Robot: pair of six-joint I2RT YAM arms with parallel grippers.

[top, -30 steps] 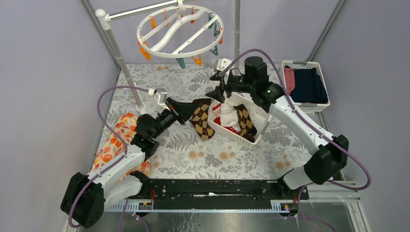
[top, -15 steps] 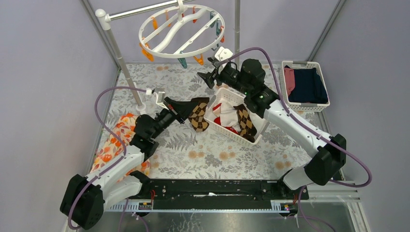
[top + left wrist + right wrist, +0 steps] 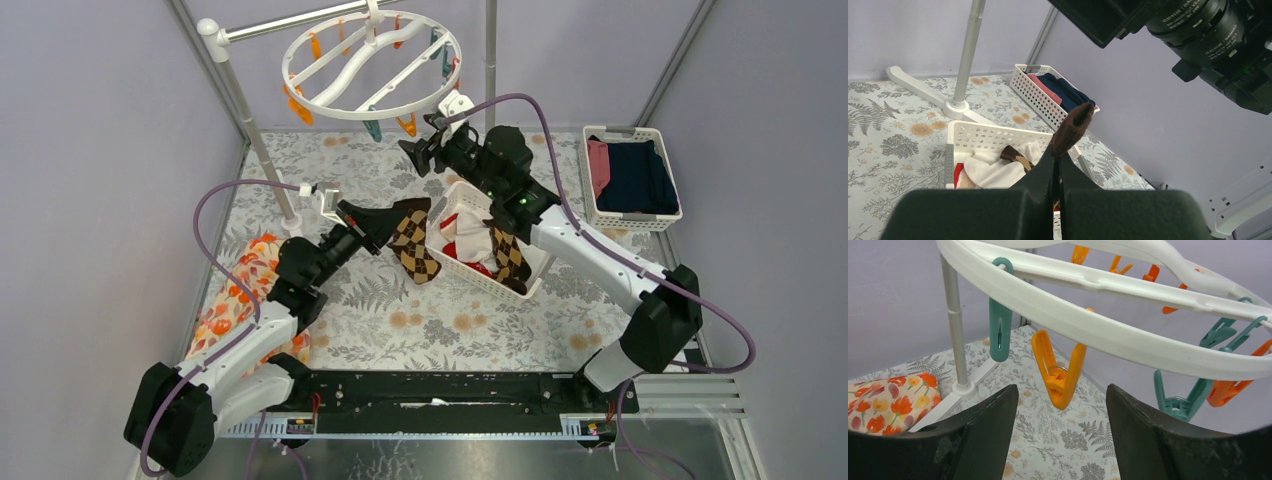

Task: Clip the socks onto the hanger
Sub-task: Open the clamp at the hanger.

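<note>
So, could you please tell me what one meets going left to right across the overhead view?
In order: orange floral cloth → argyle sock, held off the table → sock basket → clothes basket.

The hanger [image 3: 1108,337] is cut off by the right wrist view's top and right edges. In the white basket [image 3: 470,278], red socks [image 3: 450,250] lie mostly buried; the right arm [image 3: 590,248] hides the basket's far corner.

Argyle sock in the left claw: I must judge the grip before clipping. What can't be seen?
- Left wrist view: the shut left claw covers the brown-and-tan argyle sock except its dark tip.
- Top view: the pinch point is too small to judge.
- Right wrist view: sock outside the frame.
</note>
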